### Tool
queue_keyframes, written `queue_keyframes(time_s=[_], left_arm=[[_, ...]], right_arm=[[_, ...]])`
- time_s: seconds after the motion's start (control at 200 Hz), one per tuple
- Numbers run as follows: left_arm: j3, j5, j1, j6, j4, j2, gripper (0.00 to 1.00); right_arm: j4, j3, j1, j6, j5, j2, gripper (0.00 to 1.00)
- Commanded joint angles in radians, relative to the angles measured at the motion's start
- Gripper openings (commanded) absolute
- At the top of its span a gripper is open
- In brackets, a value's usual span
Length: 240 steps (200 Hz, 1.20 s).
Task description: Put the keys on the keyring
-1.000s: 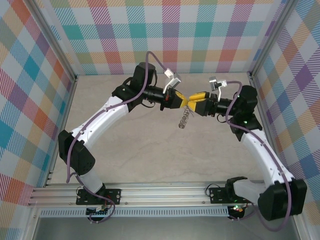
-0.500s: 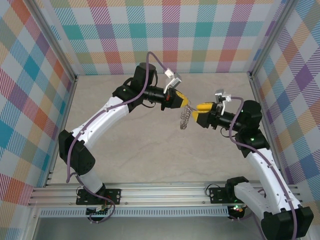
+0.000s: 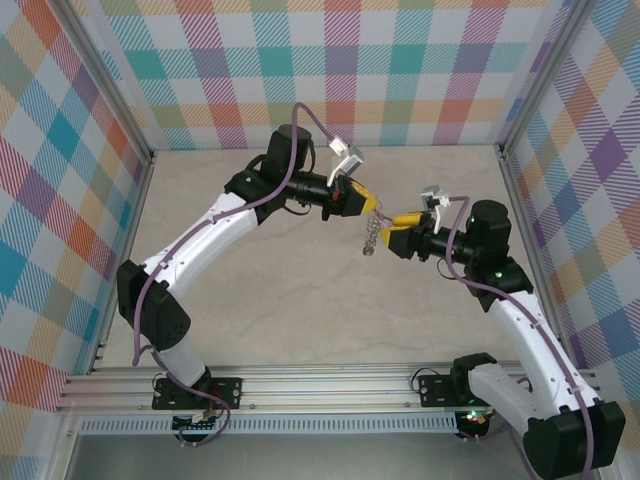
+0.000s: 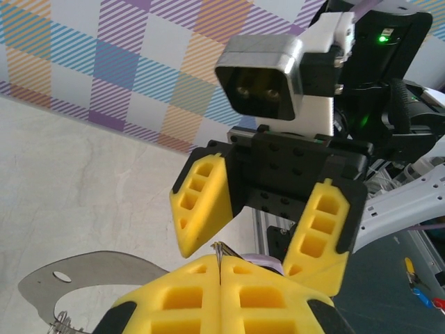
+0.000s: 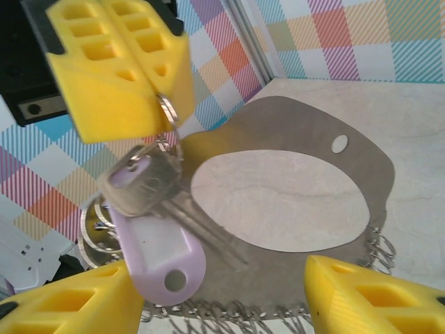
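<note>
My left gripper [image 3: 367, 206] is shut on a thin wire ring [image 5: 167, 111] at the top of the keyring [image 5: 389, 188]. The keyring is a grey flat loop with a knobbly wire edge, hanging below the fingers [image 3: 371, 238]. In the right wrist view the key [image 5: 139, 182], silver, hangs under those yellow fingers [image 5: 115, 69]. A lilac plastic tag [image 5: 156, 254] hangs with it, in front of the loop. My right gripper [image 5: 222, 306] is open and faces them, its jaws to either side and below, touching nothing. In the left wrist view it [image 4: 243, 259] stands just beyond my shut left gripper [image 4: 220, 263].
Both grippers meet above the middle of the beige table [image 3: 290, 290], well off its surface. Checked walls [image 3: 400, 70] close in the back and sides. A metal rail [image 3: 300, 385] runs along the near edge by the arm bases.
The right gripper has backed away to the right and down from the left gripper's fingertips, now open. The left arm has kept still, the keyring still hanging from it.
</note>
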Motion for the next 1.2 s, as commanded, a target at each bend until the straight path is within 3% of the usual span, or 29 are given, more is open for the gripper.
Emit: queue_keyframes(time_s=[0.0, 0.275, 0.515, 0.725, 0.77, 0.84, 0.915, 1.195], left_arm=[[0.039, 0.033, -0.016, -0.002, 0.018, -0.023, 0.0], [0.035, 0.033, -0.019, 0.007, 0.005, -0.022, 0.0], [0.025, 0.033, -0.019, 0.01, 0.005, -0.026, 0.0], [0.007, -0.01, -0.019, 0.0, 0.02, -0.036, 0.0], [0.002, -0.033, -0.018, -0.01, 0.03, -0.04, 0.0], [-0.014, -0.081, -0.019, -0.038, 0.057, -0.049, 0.0], [-0.039, -0.137, -0.02, -0.075, 0.113, -0.064, 0.0], [-0.174, -0.408, -0.036, -0.197, 0.295, -0.133, 0.0]], right_arm=[[0.002, 0.043, 0.011, -0.033, 0.016, 0.017, 0.61], [-0.017, 0.114, 0.015, -0.058, 0.06, 0.028, 0.54], [-0.02, 0.156, 0.015, -0.063, 0.071, 0.024, 0.15], [-0.002, 0.145, 0.015, -0.017, 0.165, -0.005, 0.0], [-0.005, 0.14, 0.015, 0.005, 0.227, -0.015, 0.04], [-0.008, 0.133, 0.013, 0.047, 0.301, -0.028, 0.35], [-0.005, 0.129, 0.013, 0.086, 0.308, -0.033, 0.48], [0.096, 0.084, 0.015, 0.357, 0.234, 0.017, 0.63]])
